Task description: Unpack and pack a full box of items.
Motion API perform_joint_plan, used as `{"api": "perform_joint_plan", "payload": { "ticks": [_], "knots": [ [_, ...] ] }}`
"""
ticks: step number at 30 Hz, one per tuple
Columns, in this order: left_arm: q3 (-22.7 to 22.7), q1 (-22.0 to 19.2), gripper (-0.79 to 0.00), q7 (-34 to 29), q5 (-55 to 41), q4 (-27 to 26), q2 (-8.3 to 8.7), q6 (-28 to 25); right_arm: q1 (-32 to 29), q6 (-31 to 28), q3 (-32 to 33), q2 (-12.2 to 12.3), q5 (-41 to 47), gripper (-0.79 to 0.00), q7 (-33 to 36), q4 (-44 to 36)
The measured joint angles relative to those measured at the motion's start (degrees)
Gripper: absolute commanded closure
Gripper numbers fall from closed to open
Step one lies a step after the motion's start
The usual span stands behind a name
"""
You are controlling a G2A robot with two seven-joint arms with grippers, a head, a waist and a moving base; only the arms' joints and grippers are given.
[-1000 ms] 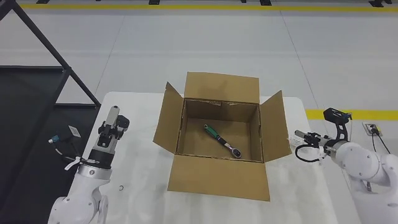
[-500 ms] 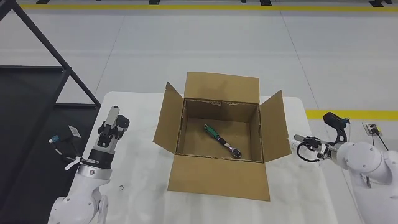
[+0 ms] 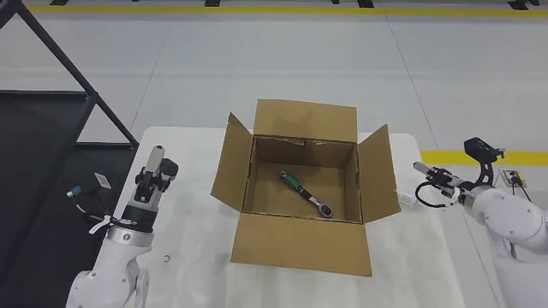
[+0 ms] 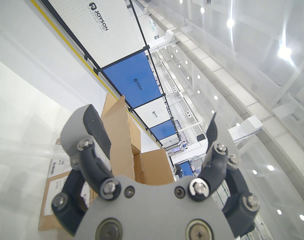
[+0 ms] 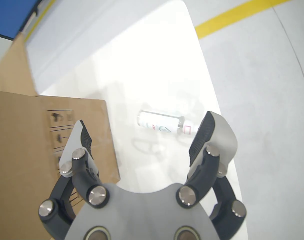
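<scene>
The open cardboard box sits mid-table with its four flaps spread. A green-handled ratchet wrench lies on the box floor. A small white bottle lies on its side on the table just beside the right flap. The right gripper hovers near the bottle with its fingers apart and nothing between them. The left gripper stands left of the box, well apart from it, its fingers spread and empty.
</scene>
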Motion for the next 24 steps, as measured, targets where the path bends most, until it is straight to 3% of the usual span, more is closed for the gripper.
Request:
{"api": "perform_joint_plan", "payload": {
  "ticks": [8, 14, 19, 24],
  "knots": [
    [0.0, 0.2, -0.785, 0.2, -0.2, -0.1, 0.02, -0.1, -2.6, -7.7, 0.9, 0.5, 1.3, -0.785, -0.4, -18.0],
    [-1.4, 0.8, -0.785, 1.1, -1.8, -0.3, 0.24, -0.7, 0.9, -12.7, -6.1, 0.8, -3.1, -0.785, 5.2, -26.8],
    [-2.9, 1.1, -0.785, 1.4, -3.5, 0.1, 0.46, -1.1, 9.2, -14.1, -17.7, 0.4, -8.1, -0.785, 12.3, -25.8],
    [-4.1, 1.4, -0.785, 1.5, -5.0, 0.7, 0.68, -1.5, 21.0, -12.4, -31.8, -1.7, -10.9, -0.785, 17.9, -16.6]
  ]
}}
